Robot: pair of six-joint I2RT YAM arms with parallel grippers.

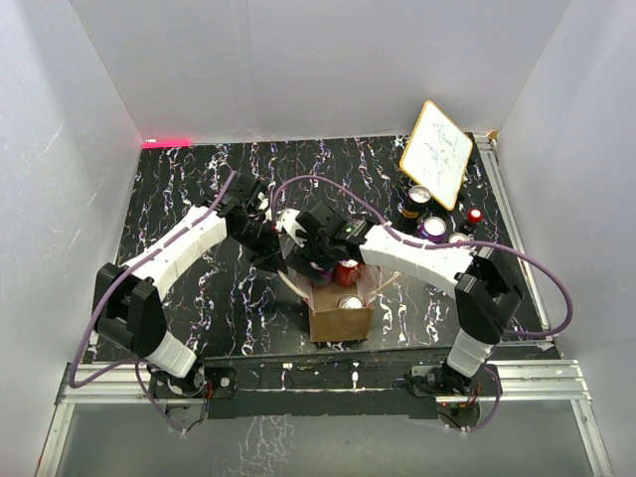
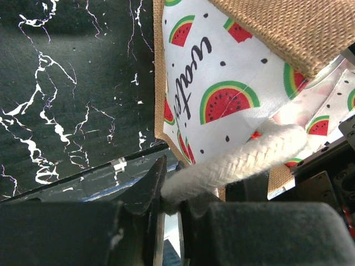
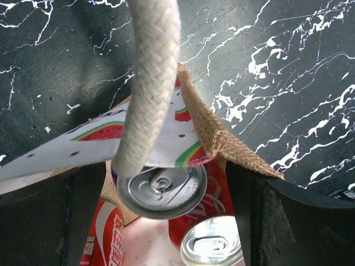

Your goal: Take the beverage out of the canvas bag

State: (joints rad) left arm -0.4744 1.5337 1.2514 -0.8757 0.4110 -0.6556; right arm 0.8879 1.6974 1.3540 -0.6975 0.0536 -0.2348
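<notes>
The canvas bag [image 1: 340, 320] stands at the table's near middle, tan weave with a watermelon-print lining [image 2: 222, 94]. My left gripper [image 2: 172, 200] is shut on one cream rope handle [image 2: 238, 160] and holds it off to the bag's left; it also shows in the top view [image 1: 270, 245]. My right gripper [image 3: 166, 185] is open over the bag's mouth [image 1: 326, 260], its jaws on either side of a silver-topped can [image 3: 162, 188] without touching it. A red cola can [image 3: 213, 202] and another red can [image 3: 105, 233] sit in the bag. The same handle [image 3: 147, 83] hangs across the right wrist view.
A tilted whiteboard sign [image 1: 437, 154] stands at the back right. Several loose cans [image 1: 420, 197] [image 1: 433, 228] [image 1: 474, 215] stand below it. White walls close in the black marbled table [image 1: 179, 199] on three sides.
</notes>
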